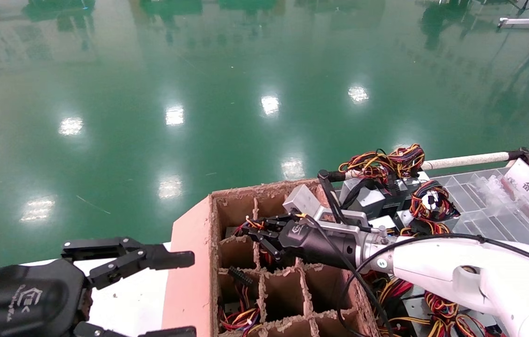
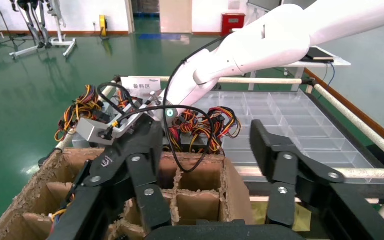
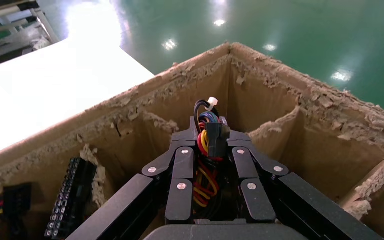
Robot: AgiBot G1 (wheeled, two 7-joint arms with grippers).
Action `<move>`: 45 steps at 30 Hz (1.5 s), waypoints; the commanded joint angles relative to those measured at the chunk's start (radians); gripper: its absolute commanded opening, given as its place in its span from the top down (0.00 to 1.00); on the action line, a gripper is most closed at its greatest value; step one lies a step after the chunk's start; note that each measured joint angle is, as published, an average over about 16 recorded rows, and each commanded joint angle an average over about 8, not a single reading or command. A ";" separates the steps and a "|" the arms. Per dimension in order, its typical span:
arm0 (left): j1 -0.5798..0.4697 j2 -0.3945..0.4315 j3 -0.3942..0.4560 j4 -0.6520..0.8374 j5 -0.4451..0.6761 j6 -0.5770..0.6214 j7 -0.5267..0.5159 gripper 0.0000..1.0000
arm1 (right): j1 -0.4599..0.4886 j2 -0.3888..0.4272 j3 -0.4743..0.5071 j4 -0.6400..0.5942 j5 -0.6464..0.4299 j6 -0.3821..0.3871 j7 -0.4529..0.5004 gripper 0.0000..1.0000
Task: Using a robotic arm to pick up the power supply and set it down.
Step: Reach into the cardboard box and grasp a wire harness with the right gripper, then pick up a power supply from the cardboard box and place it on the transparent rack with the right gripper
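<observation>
Right wrist view shows the right claw (image 3: 211, 150) closed on the power supply's wire bundle (image 3: 206, 145) between its fingers inside the cardboard box (image 3: 300, 95), while the head view shows the left claw (image 1: 170, 295) open, parked well aside.

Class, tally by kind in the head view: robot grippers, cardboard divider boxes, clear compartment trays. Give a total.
Grippers: 2 (left gripper; right gripper, holding wire bundle)
Cardboard divider box: 1
Clear compartment tray: 1
Total: 4
</observation>
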 commanded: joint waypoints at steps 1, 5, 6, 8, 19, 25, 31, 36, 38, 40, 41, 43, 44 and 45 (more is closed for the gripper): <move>0.000 0.000 0.000 0.000 0.000 0.000 0.000 0.00 | 0.001 0.000 0.002 -0.003 0.003 -0.005 -0.001 1.00; 0.000 0.000 0.000 0.000 0.000 0.000 0.000 0.00 | 0.004 0.006 0.010 -0.006 0.015 -0.024 0.002 1.00; 0.000 0.000 0.001 0.000 0.000 0.000 0.000 0.00 | 0.006 0.008 0.013 -0.006 0.019 -0.031 0.003 1.00; 0.000 0.000 0.001 0.000 0.000 0.000 0.000 0.00 | 0.011 0.013 0.020 -0.005 0.030 -0.046 0.006 1.00; 0.000 -0.001 0.001 0.000 -0.001 -0.001 0.001 0.00 | 0.089 0.061 0.079 0.036 0.117 -0.184 0.044 1.00; 0.000 -0.001 0.002 0.000 -0.001 -0.001 0.001 0.00 | 0.162 0.118 0.110 0.071 0.161 -0.263 0.089 1.00; 0.000 -0.001 0.002 0.000 -0.002 -0.001 0.001 0.00 | 0.244 0.205 0.116 0.119 0.167 -0.309 0.143 1.00; -0.001 -0.001 0.003 0.000 -0.002 -0.001 0.001 0.00 | 0.288 0.301 0.120 0.162 0.168 -0.342 0.191 1.00; -0.001 -0.001 0.003 0.000 -0.002 -0.001 0.001 0.00 | 0.301 0.347 0.121 0.182 0.166 -0.354 0.210 1.00; -0.001 -0.001 0.003 0.000 -0.002 -0.001 0.001 0.00 | 0.313 0.399 0.120 0.206 0.161 -0.365 0.227 1.00; -0.001 -0.001 0.003 0.000 -0.002 -0.001 0.001 0.00 | 0.318 0.427 0.119 0.218 0.158 -0.371 0.236 1.00; -0.001 -0.001 0.003 0.000 -0.002 -0.001 0.002 0.00 | 0.326 0.485 0.117 0.245 0.151 -0.381 0.256 1.00; -0.001 -0.001 0.003 0.000 -0.002 -0.001 0.002 0.00 | 0.328 0.515 0.115 0.260 0.147 -0.385 0.266 1.00; -0.001 -0.001 0.003 0.000 -0.002 -0.001 0.002 0.00 | 0.330 0.546 0.114 0.275 0.145 -0.390 0.276 1.00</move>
